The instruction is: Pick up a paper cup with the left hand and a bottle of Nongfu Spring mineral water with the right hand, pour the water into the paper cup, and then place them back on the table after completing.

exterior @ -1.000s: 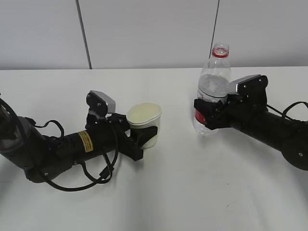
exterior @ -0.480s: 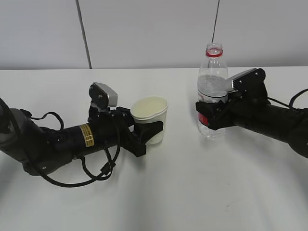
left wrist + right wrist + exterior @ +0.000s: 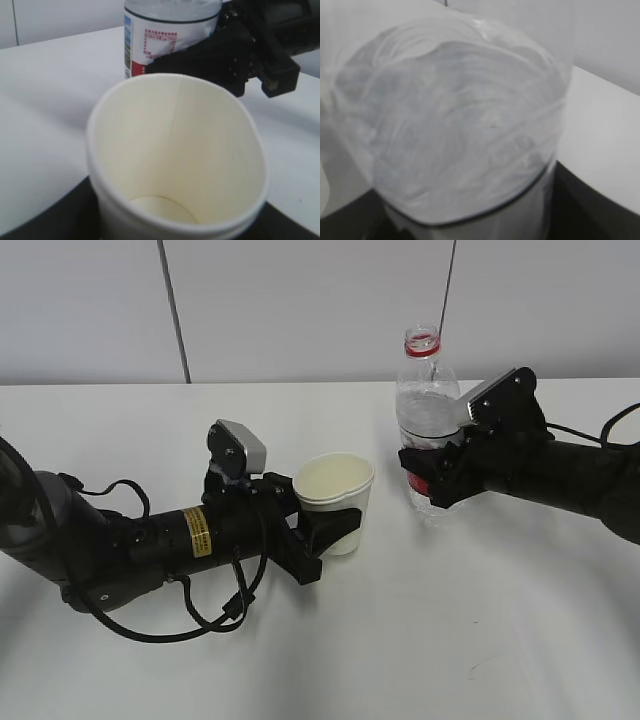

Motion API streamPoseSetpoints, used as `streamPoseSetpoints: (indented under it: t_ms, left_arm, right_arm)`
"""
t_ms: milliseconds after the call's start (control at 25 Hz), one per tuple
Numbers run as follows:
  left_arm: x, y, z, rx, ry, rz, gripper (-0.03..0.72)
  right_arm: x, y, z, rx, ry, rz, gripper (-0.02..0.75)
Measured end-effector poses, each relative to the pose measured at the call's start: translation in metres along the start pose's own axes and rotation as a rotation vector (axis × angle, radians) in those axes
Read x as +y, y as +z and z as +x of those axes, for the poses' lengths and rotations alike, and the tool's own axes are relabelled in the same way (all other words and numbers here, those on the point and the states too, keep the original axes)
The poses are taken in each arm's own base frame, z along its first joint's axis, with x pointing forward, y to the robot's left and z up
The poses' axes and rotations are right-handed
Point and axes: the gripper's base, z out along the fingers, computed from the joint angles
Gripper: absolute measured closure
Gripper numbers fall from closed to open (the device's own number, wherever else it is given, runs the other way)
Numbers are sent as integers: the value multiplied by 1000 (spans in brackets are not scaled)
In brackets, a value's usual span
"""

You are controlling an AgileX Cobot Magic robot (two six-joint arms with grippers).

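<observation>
A white paper cup (image 3: 335,502) with a cream, empty inside (image 3: 180,160) stands upright in my left gripper (image 3: 335,530), which is shut on its lower body. To its right, my right gripper (image 3: 430,480) is shut on the clear water bottle (image 3: 427,405) around its red-and-white label. The bottle has no cap and a red ring at its neck, and stands upright a short gap from the cup. Clear water fills its lower part. In the right wrist view the bottle's ribbed shoulder (image 3: 455,115) fills the frame. Cup and bottle appear held slightly above the white table (image 3: 480,640).
The left arm's loose black cables (image 3: 215,605) hang over the table beneath the arm. A grey wall with vertical seams (image 3: 172,310) runs behind the table's far edge.
Both arms have moved toward the middle and risen a little. The cup travelled right with the left gripper, and the bottle shifted left and up with the right gripper.
</observation>
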Motion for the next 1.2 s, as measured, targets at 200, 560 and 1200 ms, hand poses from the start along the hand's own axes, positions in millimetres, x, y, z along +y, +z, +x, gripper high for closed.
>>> streamPoseSetpoints:
  t_ms: [200, 560, 1200]
  left_arm:
    - [-1, 0, 0, 2, 2, 4, 293]
    - [-1, 0, 0, 3, 3, 7, 293]
    - [-2, 0, 1, 6, 6, 14, 294]
  right_arm:
    - [-4, 4, -7, -9, -104, -5, 280]
    - [-7, 6, -10, 2, -272, -4, 280]
    - [-8, 2, -21, -12, -578, 5, 281]
